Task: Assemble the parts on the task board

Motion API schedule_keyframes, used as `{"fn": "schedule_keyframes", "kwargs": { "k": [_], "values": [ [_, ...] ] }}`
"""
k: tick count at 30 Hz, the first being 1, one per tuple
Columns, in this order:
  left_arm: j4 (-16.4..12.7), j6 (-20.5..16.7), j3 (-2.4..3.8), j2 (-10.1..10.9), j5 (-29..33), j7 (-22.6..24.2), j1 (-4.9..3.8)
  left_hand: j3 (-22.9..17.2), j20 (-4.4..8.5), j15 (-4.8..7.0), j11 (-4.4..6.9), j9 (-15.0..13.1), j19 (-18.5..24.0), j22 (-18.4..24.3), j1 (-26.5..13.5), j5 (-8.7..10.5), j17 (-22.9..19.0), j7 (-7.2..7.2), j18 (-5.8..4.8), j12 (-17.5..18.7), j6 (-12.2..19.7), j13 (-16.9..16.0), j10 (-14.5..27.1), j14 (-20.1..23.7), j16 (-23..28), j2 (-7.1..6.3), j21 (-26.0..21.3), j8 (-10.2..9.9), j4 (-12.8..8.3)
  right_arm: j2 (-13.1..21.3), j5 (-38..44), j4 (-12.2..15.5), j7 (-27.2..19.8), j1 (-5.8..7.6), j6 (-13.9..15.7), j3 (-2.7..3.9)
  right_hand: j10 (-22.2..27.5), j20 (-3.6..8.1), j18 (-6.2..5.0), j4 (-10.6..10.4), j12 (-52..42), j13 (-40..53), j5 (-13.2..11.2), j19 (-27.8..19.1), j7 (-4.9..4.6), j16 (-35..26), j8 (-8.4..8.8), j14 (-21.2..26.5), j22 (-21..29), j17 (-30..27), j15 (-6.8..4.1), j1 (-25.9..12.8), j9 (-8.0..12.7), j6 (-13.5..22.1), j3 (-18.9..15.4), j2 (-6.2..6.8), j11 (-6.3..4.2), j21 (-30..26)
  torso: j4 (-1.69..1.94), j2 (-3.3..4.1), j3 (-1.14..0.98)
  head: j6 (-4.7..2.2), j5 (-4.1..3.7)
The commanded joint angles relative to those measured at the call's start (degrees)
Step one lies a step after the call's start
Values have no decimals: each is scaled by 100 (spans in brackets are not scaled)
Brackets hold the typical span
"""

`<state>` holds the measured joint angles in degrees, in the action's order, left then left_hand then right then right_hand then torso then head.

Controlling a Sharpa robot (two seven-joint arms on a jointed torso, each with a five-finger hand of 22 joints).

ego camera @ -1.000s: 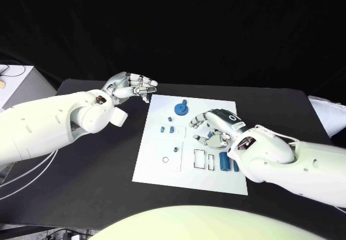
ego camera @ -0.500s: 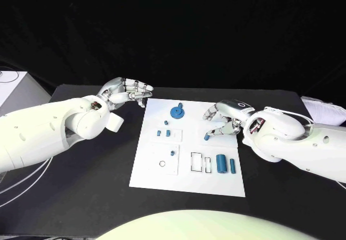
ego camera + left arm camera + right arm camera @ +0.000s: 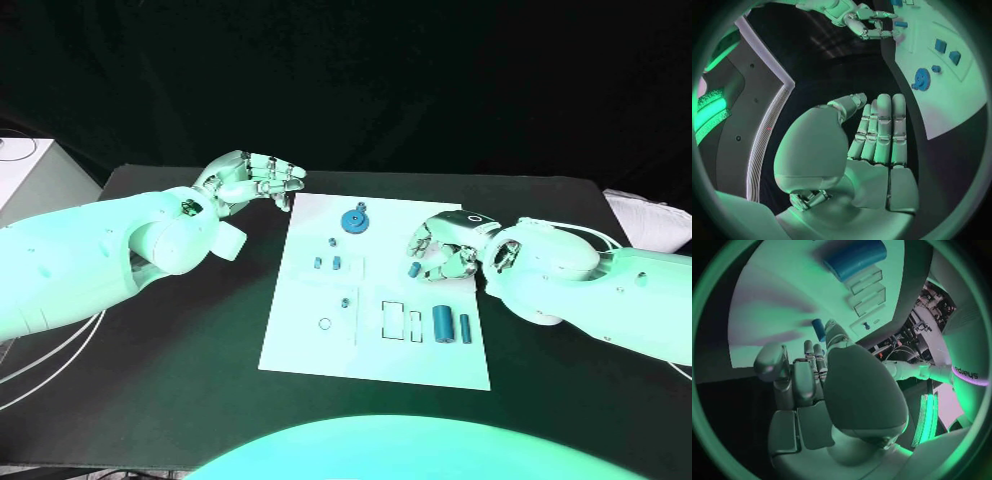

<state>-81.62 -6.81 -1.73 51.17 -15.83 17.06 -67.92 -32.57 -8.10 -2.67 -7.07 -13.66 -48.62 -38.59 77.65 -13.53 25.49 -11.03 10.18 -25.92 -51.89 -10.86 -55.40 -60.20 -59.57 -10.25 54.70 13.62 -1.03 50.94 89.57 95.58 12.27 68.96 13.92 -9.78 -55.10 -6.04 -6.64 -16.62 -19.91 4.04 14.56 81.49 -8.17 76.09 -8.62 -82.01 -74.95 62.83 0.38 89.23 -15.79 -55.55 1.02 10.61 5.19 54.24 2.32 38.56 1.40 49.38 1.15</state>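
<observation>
The white task board lies mid-table, also seen from the wrists. On it are a blue gear, two small blue blocks, a tiny peg and two blue cylinders near the right edge. My right hand hangs over the board's right side, its fingertips close to a small blue peg. My left hand hovers off the board's far left corner, holding nothing.
Rectangular slots and a small ring mark the board's near half. A pale box stands at the table's left edge. Black table surrounds the board on both sides.
The right hand has moved from the board's middle toward its far right side, and has come down toward the small peg. The left hand has hardly moved.
</observation>
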Motion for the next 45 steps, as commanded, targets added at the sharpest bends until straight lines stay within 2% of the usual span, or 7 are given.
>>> {"fn": "schedule_keyframes", "kwargs": {
  "k": [1,4,10,15,23,32,45],
  "values": [
    [-12,58,5,-6,31,29,-2,16,-10,-3,4,8,-33,7,56,-38,-6,13,35,-30,37,5,51,-13,37,13,-28,27,-12,-27,164,14,-26,-18,-39,-2,-109,10,85,1,-30,-12,29,64,4,38,-44,-71,-98,58,-13,23,-10,-95,88,-92,-20,97,3,-7,-1,10,-3],
    [-12,58,5,-6,31,28,-2,16,-10,-3,4,8,-33,7,56,-38,-6,13,35,-30,37,5,51,-13,37,13,-28,27,-12,-51,189,11,-24,-39,61,-4,-262,37,114,-1,50,-29,-104,131,7,78,-49,-146,-167,146,-34,89,-5,-215,286,-135,-31,249,0,-5,-3,6,-6],
    [-11,51,5,-4,31,22,-2,21,-12,-4,3,10,-33,9,52,-38,-7,12,35,-35,38,9,52,-15,39,16,-30,31,-8,-93,192,2,-53,-74,252,-6,-581,64,155,-7,256,-35,-94,225,3,175,-74,-261,-287,349,-48,82,-1,-463,714,-166,-45,507,-2,-7,-2,11,-12],
    [-11,52,5,-6,31,17,-2,21,-12,-4,3,10,-33,9,52,-38,-7,12,35,-35,38,9,52,-15,39,16,-30,31,-8,-128,180,13,-71,-95,317,-7,-868,86,172,1,622,-33,-166,260,20,199,-36,-298,-351,430,-68,-44,12,-603,1355,13,-65,597,0,-4,-2,14,-15],
    [-13,51,5,0,31,6,-2,22,-13,-5,3,12,-33,10,46,-39,-7,11,35,-38,39,13,53,-18,40,23,-32,34,-2,-151,284,-52,26,-123,197,-12,-1069,102,183,41,831,-21,-216,278,44,219,-83,-315,-403,492,-88,-98,-35,-758,1895,139,-92,664,1,-3,-1,35,-12],
    [-15,52,5,4,31,-20,-2,22,-13,-5,3,12,-33,10,46,-39,-7,11,35,-38,39,13,53,-18,40,23,-32,34,-2,-168,592,-94,190,-137,59,-21,-980,85,125,65,1041,-34,-284,169,15,33,-83,-214,-269,214,-50,-179,-61,-747,2158,353,-46,261,0,-6,-4,42,-13],
    [-13,52,5,4,31,-35,-2,26,-15,-6,1,15,-34,13,38,-40,-7,9,35,-39,45,19,61,-21,42,27,-35,36,5,-169,697,-64,231,-157,61,-26,-965,77,128,71,1071,-33,-293,167,8,35,-79,-212,-272,227,-47,-197,-64,-736,2188,394,-39,266,-2,-6,-3,47,-25]
  ]
}}
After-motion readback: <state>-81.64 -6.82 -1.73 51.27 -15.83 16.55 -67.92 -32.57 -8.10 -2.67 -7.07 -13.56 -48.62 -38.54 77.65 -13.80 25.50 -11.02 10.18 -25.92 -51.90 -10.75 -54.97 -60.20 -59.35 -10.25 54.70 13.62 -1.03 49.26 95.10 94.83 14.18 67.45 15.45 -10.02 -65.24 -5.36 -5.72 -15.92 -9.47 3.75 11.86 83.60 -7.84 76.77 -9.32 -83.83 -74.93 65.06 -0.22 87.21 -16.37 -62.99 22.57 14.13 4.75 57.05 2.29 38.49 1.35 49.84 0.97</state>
